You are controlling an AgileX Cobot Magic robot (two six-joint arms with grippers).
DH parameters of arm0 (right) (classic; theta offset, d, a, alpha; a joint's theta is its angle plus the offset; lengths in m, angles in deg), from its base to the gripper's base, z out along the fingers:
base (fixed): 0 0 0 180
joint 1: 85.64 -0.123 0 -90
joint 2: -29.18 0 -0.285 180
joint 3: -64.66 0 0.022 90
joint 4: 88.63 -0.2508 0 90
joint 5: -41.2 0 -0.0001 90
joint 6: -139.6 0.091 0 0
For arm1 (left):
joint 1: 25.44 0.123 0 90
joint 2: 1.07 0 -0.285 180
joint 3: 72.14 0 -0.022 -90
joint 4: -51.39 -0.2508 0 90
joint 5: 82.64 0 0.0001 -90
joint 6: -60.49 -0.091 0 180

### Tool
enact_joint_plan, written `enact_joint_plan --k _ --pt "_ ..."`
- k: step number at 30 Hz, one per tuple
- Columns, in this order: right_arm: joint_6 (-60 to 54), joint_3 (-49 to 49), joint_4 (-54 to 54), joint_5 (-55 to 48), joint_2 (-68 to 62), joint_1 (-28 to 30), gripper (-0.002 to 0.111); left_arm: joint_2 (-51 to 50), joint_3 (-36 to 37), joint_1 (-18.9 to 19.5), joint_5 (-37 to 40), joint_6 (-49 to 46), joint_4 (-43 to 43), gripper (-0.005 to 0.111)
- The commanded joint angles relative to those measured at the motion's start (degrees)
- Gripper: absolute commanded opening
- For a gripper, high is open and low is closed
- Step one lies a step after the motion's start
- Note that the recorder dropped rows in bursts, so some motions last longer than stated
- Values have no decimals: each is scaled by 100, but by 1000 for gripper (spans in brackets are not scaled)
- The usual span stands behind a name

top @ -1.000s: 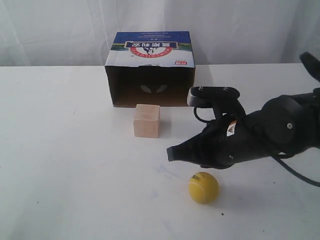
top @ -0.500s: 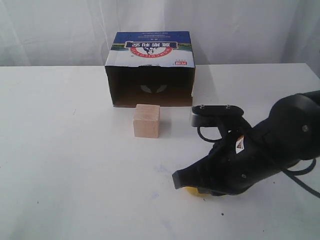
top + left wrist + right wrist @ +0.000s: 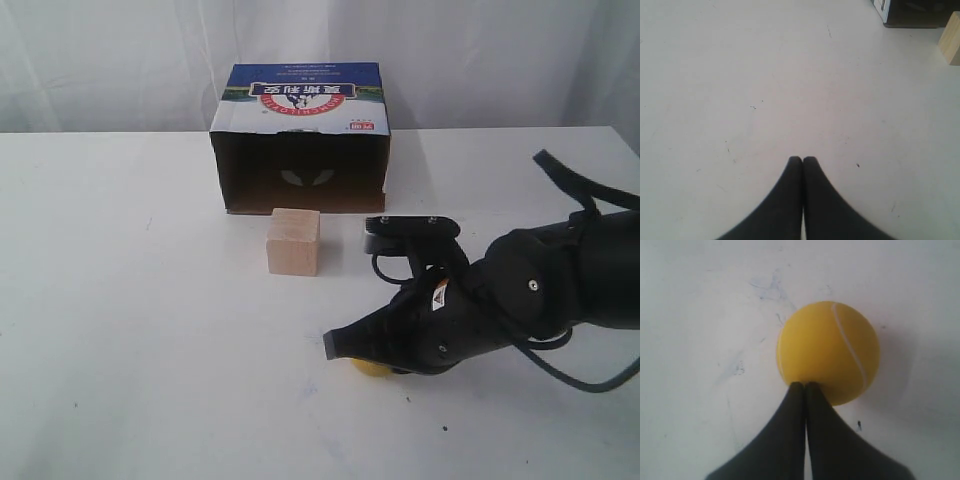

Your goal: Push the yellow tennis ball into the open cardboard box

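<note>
The yellow tennis ball [image 3: 827,350] fills the middle of the right wrist view, its white seam showing. My right gripper [image 3: 805,385] is shut and empty, its tips touching the ball's near side. In the exterior view the right gripper [image 3: 332,345] lies low over the ball, and only a yellow sliver of the tennis ball [image 3: 372,368] shows under it. The open cardboard box [image 3: 300,140] stands at the back with its dark opening facing forward. My left gripper [image 3: 802,159] is shut over bare table; it does not show in the exterior view.
A pale wooden cube [image 3: 293,241] stands just in front of the box's opening, left of my right arm. The left wrist view catches that cube [image 3: 951,32] and a corner of the box [image 3: 910,10]. White table [image 3: 120,330] stretches around; curtain behind.
My right arm has dropped down over the ball, which was in full view a second ago and is now mostly hidden. The visible yellow sits slightly further left.
</note>
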Motion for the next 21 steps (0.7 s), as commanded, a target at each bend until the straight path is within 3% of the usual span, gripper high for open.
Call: enact_joint_plan --k 1,21 --pt "31 11 47 274 -59 5 0 29 11 -29 -1 -6 61 0" --pt "-17 11 48 874 -59 417 0 29 11 -29 -1 -6 61 0"
